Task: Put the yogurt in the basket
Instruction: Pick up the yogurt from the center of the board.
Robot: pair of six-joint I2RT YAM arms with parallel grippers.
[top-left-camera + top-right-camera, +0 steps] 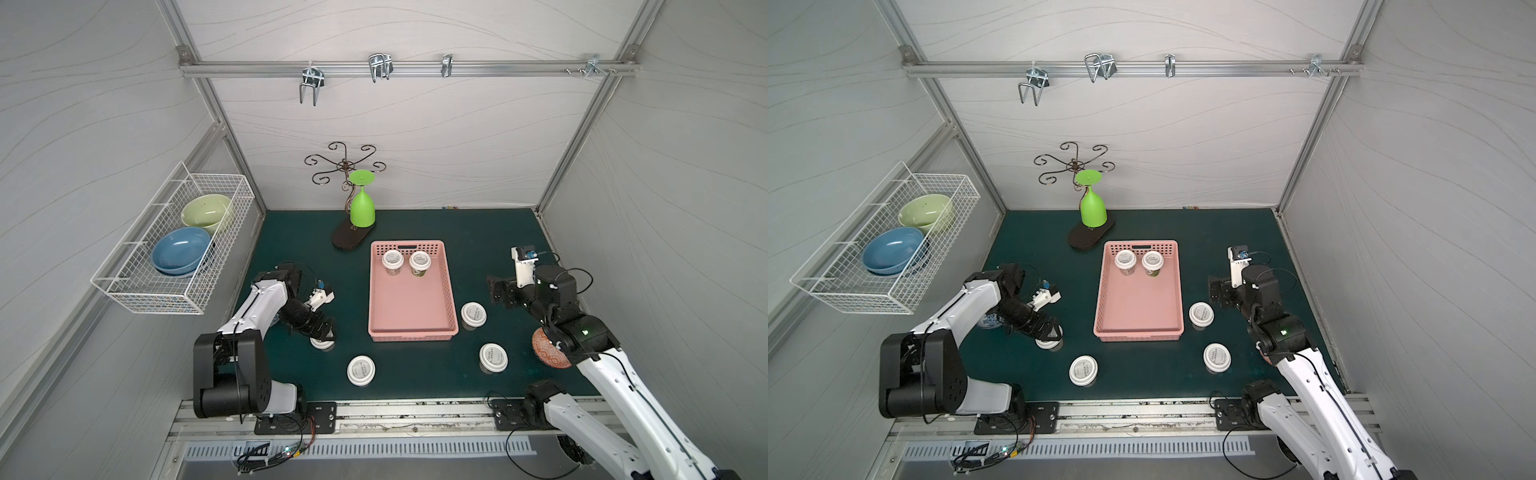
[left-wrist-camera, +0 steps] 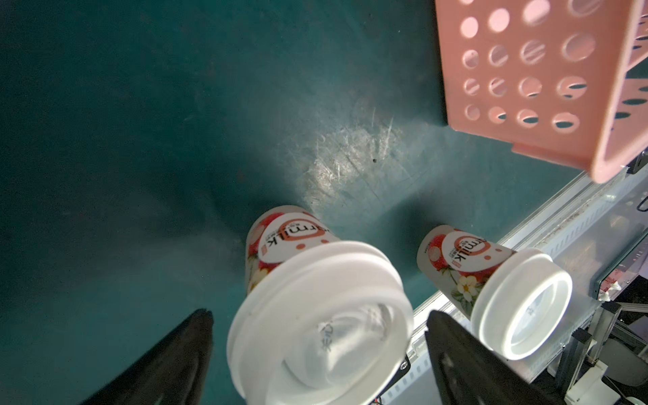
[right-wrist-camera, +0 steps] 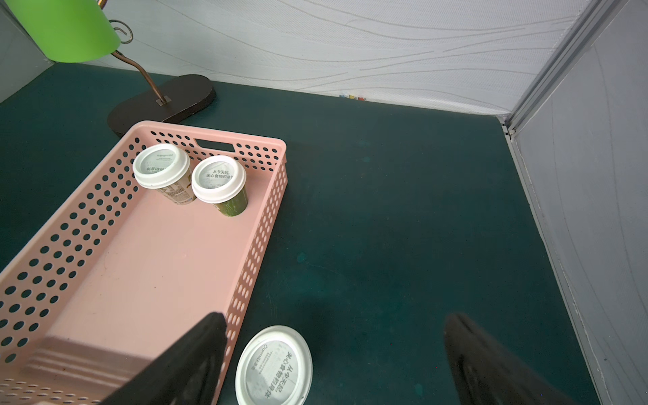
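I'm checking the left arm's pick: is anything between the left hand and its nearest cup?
Nothing visible. The open left hand straddles the cup, and only bare mat lies between that cup and the basket.

left gripper (image 1: 325,330) hides most of yogurt cup (image 1: 322,344); its lid print (image 2: 328,338) blurred

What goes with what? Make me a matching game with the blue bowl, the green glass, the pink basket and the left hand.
Things: 1 blue bowl; 2 green glass; 3 pink basket; 4 left hand.
States: A holds two yogurt cups; B open over a yogurt cup; C upside down on the stand; D in the white wire basket.
Pairs: 1-D, 2-C, 3-A, 4-B.
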